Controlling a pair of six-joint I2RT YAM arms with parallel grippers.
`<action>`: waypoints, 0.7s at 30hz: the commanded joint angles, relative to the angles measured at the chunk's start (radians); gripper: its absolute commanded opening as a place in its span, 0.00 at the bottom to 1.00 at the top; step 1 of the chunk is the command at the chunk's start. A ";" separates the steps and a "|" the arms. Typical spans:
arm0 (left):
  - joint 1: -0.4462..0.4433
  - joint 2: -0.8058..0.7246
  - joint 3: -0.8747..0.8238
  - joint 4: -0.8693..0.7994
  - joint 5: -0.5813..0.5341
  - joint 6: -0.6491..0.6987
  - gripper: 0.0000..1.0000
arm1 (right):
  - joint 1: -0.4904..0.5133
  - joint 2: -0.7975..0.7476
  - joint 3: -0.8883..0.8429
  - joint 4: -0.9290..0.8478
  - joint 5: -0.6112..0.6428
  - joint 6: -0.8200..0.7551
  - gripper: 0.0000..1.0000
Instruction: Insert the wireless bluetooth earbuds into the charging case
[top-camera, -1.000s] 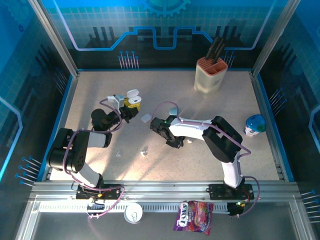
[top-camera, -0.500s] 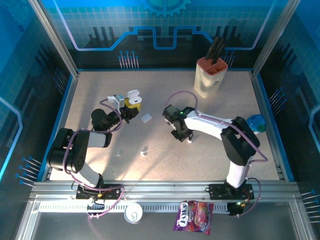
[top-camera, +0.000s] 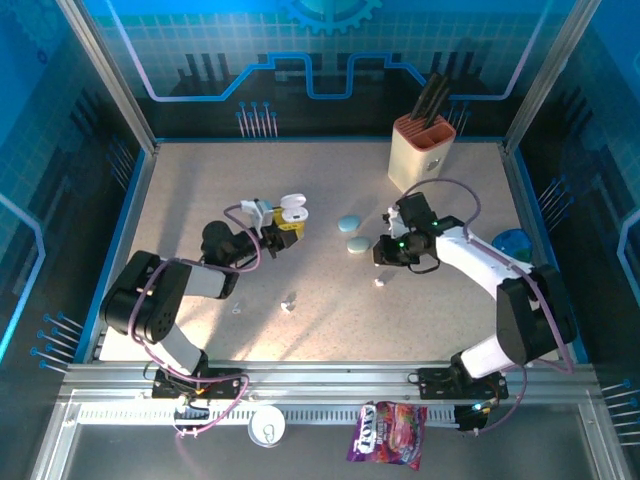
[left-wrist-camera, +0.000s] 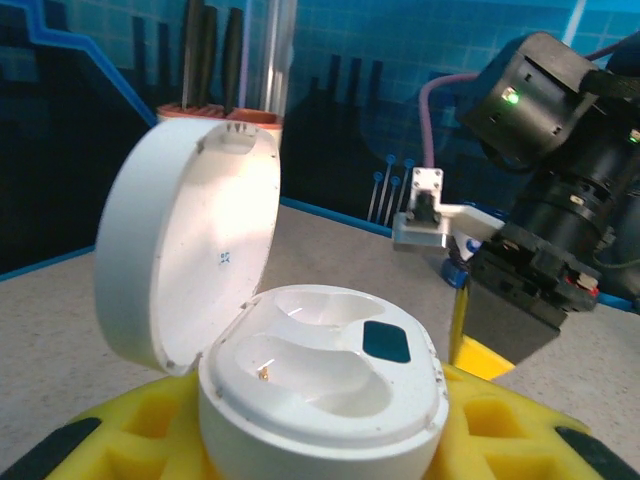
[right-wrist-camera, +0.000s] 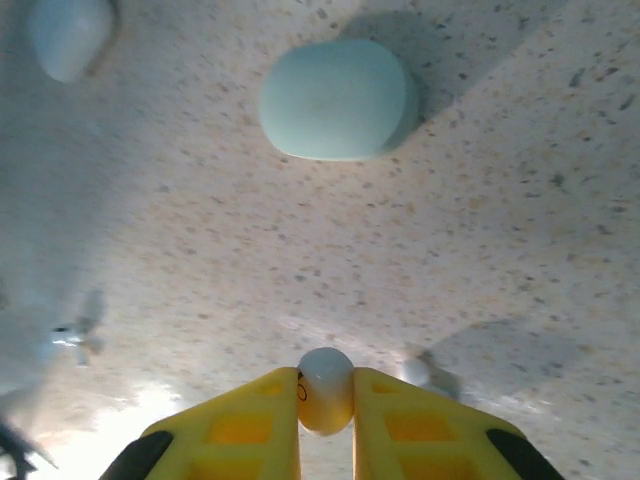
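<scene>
At mid-table, right gripper (right-wrist-camera: 325, 398) pinches one white earbud (right-wrist-camera: 325, 378) between yellow fingers, above the table (right-wrist-camera: 500, 250) and near a closed blue-green case (right-wrist-camera: 338, 100). Left gripper (top-camera: 287, 222) clamps the white charging case (left-wrist-camera: 320, 390), lid raised. A second earbud (top-camera: 380, 283) lies loose.

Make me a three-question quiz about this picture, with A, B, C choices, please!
1. Where is the open white charging case? A in the left gripper; B lying far right; C lying near left.
2. What colour is the closed case ahead of the right gripper? A red; B pale blue-green; C black.
3. The right gripper is: A open; B shut on a case; C shut on an earbud.
Answers: A, that gripper cradles it; B, its shell shows that tint; C, a white bud sits pinched at its tip.
</scene>
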 joint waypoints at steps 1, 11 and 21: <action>-0.033 0.026 0.038 0.028 0.015 0.038 0.30 | -0.034 -0.045 -0.028 0.104 -0.172 0.118 0.19; -0.093 0.066 0.057 0.027 -0.007 0.054 0.30 | -0.082 -0.088 -0.101 0.177 -0.245 0.237 0.19; -0.145 0.123 0.089 0.027 -0.017 0.075 0.29 | -0.074 -0.159 -0.113 0.242 -0.320 0.300 0.20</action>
